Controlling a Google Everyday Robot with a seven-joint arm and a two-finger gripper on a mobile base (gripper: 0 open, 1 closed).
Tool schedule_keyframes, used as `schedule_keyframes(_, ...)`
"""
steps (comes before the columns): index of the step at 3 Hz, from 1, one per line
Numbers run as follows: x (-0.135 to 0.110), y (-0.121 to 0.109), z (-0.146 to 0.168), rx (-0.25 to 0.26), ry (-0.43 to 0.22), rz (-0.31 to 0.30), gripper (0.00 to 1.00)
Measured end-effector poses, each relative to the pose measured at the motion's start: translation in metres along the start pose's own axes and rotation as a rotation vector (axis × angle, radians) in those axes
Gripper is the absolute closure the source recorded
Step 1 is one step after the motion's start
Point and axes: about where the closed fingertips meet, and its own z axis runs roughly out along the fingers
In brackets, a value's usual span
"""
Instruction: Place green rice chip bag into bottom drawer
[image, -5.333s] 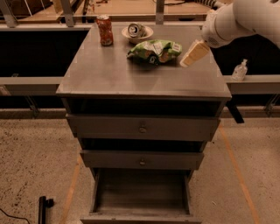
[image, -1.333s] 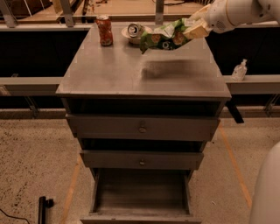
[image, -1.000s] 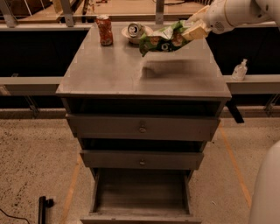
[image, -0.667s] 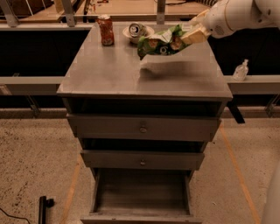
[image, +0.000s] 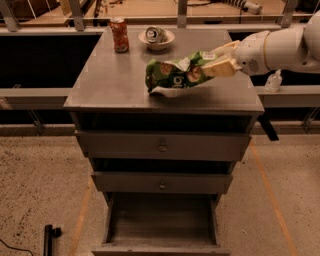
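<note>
**Tool holds the chip bag over the cabinet surface**

The tool (image: 213, 61) reaches in from the right on a white arm (image: 280, 49). Its tan fingers (image: 223, 67) are closed on the right end of the green rice chip bag (image: 175, 75). The bag stretches out to the tool's left, roughly level, with its far end drooping a little. It is crinkled and shiny: mostly green, with a white edge along the bottom and top, round tan chip pictures and a white mark near its middle. It seems to hang just clear of the surface (image: 115, 85), over the front right part, and a soft shadow lies beneath it.

Further left and behind the tool, a shallow bowl (image: 157, 42) with a crushed can (image: 155, 33) in it stands near the back edge of the surface. A red soda can (image: 119, 34) stands upright just to the left of the bowl.

Below the tool, on the cabinet's front, the top drawer (image: 162, 145) and the middle drawer (image: 161, 183) are both shut, and each has a small round knob. Under them, well below the tool, the bottom drawer (image: 161, 244) is pulled out and shows a plain grey inside.

To the tool's right, beyond the cabinet, a small white bottle (image: 273, 81) stands on a ledge.
</note>
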Motion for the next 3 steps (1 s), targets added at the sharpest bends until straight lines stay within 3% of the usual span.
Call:
schedule_keyframes(1, 0.020, 0.025, 0.009, -0.049, 0.015, 0.036, 1.00)
schedule_keyframes(2, 0.018, 0.023, 0.010, -0.047, 0.015, 0.032, 1.00)
schedule_keyframes(3, 0.020, 0.038, 0.015, -0.065, 0.023, 0.045, 1.00)
